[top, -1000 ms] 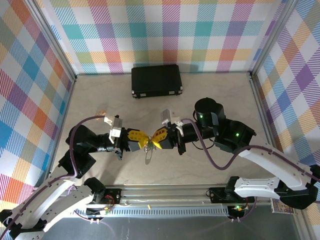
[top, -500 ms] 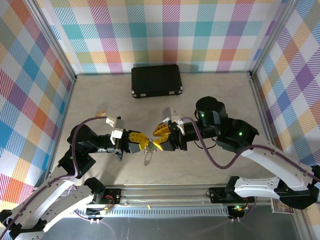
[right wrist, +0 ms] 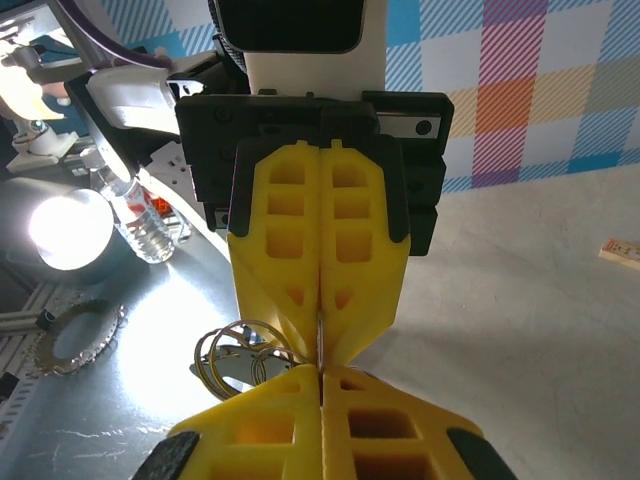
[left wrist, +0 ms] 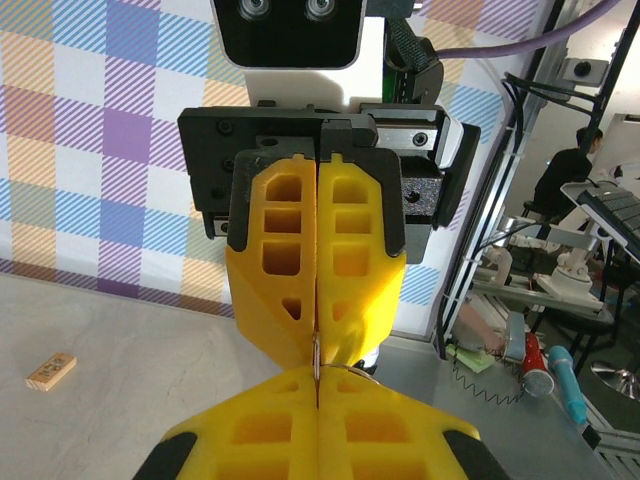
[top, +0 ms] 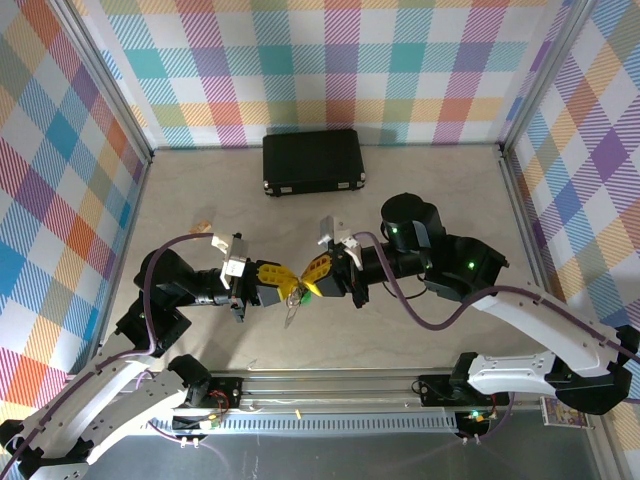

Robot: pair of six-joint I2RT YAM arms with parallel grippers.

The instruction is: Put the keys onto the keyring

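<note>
- Keyring [top: 293,312] hangs in the air on the near side of the black case [top: 312,161], well apart from it. It dangles just under the spot where the two yellow fingertip pairs meet. Lifted off the table [top: 180,200], its loops swing free for threading.
- Left gripper [top: 285,283] comes in from the near-left of the case with its jaws pressed together. In the right wrist view the ring's thin loops [right wrist: 240,350] spill out beside its tips [right wrist: 320,335], so it looks to be acting as the holder.
- Right gripper [top: 313,277] faces it nose to nose from the near-right of the case, jaws also pressed together. A thin sliver of metal shows at the seam between the tips. I cannot tell whether that is ring wire or a key.
- Keys: small flat silver pieces [right wrist: 235,365] sit among the loops, too small to say whether they are already threaded.
- Judgement: the opposed, tip-to-tip pose suits one arm steadying the loop while the other works metal onto it.
</note>
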